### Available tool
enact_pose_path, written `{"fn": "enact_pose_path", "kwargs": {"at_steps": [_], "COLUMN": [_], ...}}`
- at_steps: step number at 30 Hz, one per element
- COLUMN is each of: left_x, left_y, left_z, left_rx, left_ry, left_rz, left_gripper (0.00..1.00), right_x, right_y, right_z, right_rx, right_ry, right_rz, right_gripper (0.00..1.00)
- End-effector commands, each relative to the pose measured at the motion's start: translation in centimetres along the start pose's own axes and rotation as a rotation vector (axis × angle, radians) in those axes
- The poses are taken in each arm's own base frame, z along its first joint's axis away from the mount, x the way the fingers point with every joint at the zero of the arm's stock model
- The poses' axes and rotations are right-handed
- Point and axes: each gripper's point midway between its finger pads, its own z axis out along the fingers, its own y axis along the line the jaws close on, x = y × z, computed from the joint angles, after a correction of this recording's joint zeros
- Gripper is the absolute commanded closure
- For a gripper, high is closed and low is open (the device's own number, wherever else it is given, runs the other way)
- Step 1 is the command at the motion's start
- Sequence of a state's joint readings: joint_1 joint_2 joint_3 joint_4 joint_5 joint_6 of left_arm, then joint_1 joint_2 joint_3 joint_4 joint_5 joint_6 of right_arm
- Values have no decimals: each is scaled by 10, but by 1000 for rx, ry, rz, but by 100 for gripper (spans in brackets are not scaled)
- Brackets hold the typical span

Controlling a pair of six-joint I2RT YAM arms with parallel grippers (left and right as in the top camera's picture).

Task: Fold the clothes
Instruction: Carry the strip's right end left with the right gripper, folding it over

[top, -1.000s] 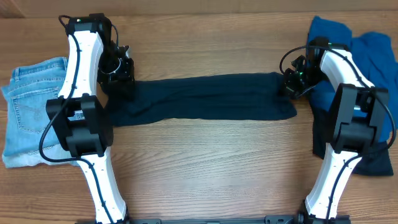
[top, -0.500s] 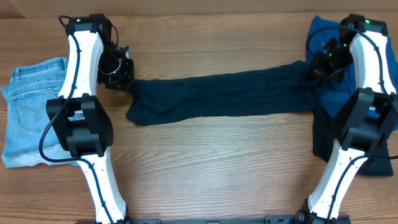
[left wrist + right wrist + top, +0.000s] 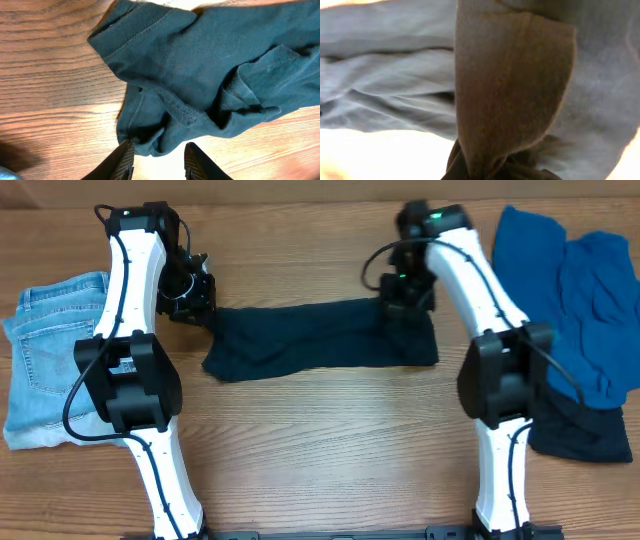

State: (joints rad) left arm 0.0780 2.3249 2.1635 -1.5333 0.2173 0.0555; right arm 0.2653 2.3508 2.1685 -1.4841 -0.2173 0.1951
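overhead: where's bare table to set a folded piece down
Widest bare table: the front strip below the navy top, between the left arm and right arm. A narrower strip runs behind the top. Crowded: jeans far left, blue garments piled far right.

Top (image 3: 320,338) lying midway on the table (image 3: 330,450), jeans (image 3: 50,360) left, clothes pile (image 3: 580,300) right
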Motion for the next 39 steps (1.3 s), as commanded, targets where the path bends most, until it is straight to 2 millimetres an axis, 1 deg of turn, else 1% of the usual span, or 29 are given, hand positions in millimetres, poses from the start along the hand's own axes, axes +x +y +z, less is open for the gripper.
{"fn": "enact_pose_path", "kwargs": {"at_steps": [1,3,4,5,6,10,11,13,15,16,17,18,19,20,23,26,27,28,32,33,35,37,39], "left_x": [-2,-2,-2,-2,-2,-2,-2,-2,-2,-2,-2,-2,-2,-2,-2,-2,-2,-2,-2,-2,-2,-2,-2], "left_y": [-9,-13,-13,-13,-13,-13,-13,-13,-13,-13,-13,-13,-13,-13,-13,-14,-14,-14,-14,-14,-14,-14,-14], "left_z": [-13,-14,-14,-14,-14,-14,-14,-14,-14,-14,-14,-14,-14,-14,-14,-14,-14,-14,-14,-14,-14,-14,-14], "left_rx": [18,37,40,40,40,40,40,40,40,40,40,40,40,40,41,43,43,43,43,43,43,44,43], "left_ry": [-39,-40,-40,-39,-39,-39,-39,-40,-41,-41,-41,-41,-41,-41,-41,-42,-42,-42,-42,-41,-41,-41,-41], "left_rz": [24,25,25,25,24,24,24,25,25,25,25,25,25,25,25,25,25,25,25,24,24,24,24], "left_gripper": [64,64,64,64,64,64,64,64,64,64,64,64,64,64,64,64,64,64,64,64,64,64,64], "right_x": [-1,-1,-1,-1,-2,0,3,11,22,28,34,38,41,40,30,18,17,18,21,18,13,15,22], "right_y": [43,63,68,71,74,74,73,74,85,93,100,103,100,95,69,31,22,18,14,7,-3,-6,-10], "right_z": [3,9,11,14,15,15,16,16,15,14,12,11,12,13,15,12,11,10,9,8,7,13,22], "right_rx": [-15,-25,-27,-29,-31,-32,-28,-38,-113,-163,-216,-239,-231,-202,-64,136,176,196,219,262,319,325,336], "right_ry": [-53,-77,-83,-87,-92,-85,-75,-42,4,22,42,54,61,62,42,2,-5,0,9,-11,-42,-29,0], "right_rz": [-58,-106,-118,-127,-136,-170,-185,-235,-288,-327,-384,-425,-451,-446,-338,-181,-149,-130,-119,-82,-31,-28,-25], "right_gripper": [96,96,91,83,81,79,73,67,50,44,42,37,32,32,32,31,31,31,32,32,36,39,41]}}
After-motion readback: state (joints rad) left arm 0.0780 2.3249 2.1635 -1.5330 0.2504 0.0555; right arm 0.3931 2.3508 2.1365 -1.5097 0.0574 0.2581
